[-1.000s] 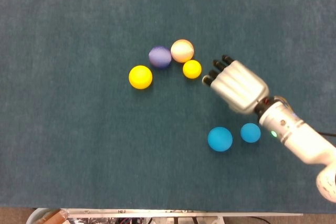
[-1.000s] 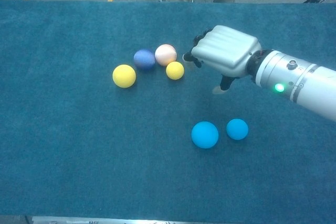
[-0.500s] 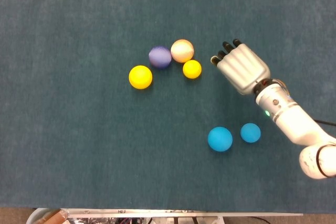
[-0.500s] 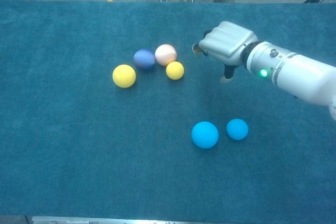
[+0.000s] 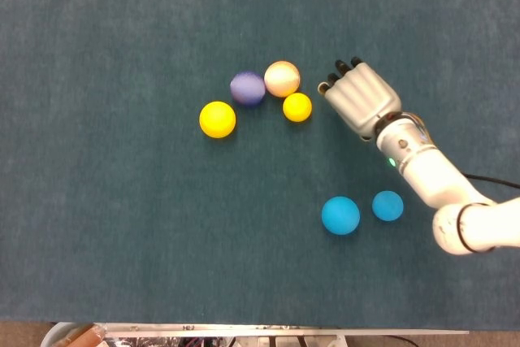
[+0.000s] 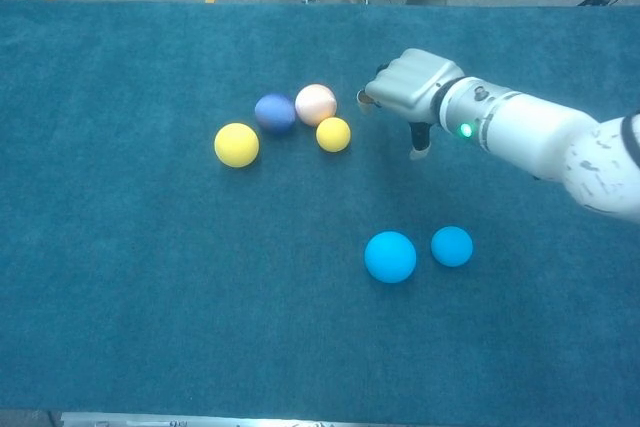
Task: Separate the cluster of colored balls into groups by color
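The right hand [image 5: 357,100] hovers right of centre, palm down, fingers loosely apart and holding nothing (probably lined up to nudge a ball). Just left sit the small yellow ball [image 5: 297,107], orange ball [image 5: 282,78], purple ball [image 5: 247,88] and large yellow ball [image 5: 218,119]; two blue balls [image 5: 340,215] lie lower right, already grouped.

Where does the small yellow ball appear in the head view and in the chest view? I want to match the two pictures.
Head view: the small yellow ball lies a little above and right of centre, just below the peach ball.
Chest view: the small yellow ball lies above centre, again just below the peach ball.
Shared landmark: the right hand, right of this ball in both views.
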Robot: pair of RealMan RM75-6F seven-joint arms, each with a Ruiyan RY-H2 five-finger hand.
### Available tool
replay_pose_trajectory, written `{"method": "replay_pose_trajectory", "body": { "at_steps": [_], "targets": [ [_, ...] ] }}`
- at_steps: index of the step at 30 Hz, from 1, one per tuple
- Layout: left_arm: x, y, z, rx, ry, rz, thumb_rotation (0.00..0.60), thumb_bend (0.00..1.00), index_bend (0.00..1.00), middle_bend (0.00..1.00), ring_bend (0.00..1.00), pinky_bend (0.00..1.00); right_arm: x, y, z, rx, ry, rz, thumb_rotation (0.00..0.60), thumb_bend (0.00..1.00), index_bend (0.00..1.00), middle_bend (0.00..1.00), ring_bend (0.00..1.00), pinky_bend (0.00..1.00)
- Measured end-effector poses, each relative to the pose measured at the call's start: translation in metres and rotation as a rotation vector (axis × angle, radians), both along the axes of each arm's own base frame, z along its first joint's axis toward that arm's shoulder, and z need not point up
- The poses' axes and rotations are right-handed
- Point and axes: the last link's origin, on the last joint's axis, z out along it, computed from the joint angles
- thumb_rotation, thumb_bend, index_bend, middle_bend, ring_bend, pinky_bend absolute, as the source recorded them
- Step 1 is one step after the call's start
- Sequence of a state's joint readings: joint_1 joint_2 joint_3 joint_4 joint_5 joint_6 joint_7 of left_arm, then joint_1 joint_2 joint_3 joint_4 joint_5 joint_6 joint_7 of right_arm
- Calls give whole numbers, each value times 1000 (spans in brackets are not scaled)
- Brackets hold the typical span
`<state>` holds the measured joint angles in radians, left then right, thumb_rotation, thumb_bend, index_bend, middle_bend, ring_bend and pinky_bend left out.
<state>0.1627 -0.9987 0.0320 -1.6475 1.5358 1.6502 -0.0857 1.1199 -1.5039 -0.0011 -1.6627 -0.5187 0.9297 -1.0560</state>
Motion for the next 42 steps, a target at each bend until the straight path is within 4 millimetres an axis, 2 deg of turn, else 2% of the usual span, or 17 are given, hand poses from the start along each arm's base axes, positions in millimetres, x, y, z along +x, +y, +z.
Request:
{"method": "replay_pose_trajectory", "body": {
  "at_steps": [6,14,24,30,35,42],
  "targets": [
    [-1,0,1,3,1,7,600,337,274,268,237,204,4,-5,-15,1,8,3,600,50,260,285,138,228],
    [-1,-3,2,9,5,12,600,336,275,268,237,204,15,-1,-31,27,0,15,600,50,260,285,138,228],
    [-2,-4,3,15,5,11,600,337,275,268,237,204,39,27,-42,121,-58,62,600,50,260,285,138,228],
    [-3,-7,5,22,6,19,600,337,274,268,237,204,56,35,-50,133,-82,82,600,50,260,285,137,228],
    [-4,-9,6,28,6,23,600,336,275,268,237,204,61,37,-50,138,-102,77,600,50,260,285,137,228],
    [-3,-7,4,21,4,13,600,337,275,268,237,204,73,46,-39,153,-167,89,600,50,260,285,137,228]
  ]
}}
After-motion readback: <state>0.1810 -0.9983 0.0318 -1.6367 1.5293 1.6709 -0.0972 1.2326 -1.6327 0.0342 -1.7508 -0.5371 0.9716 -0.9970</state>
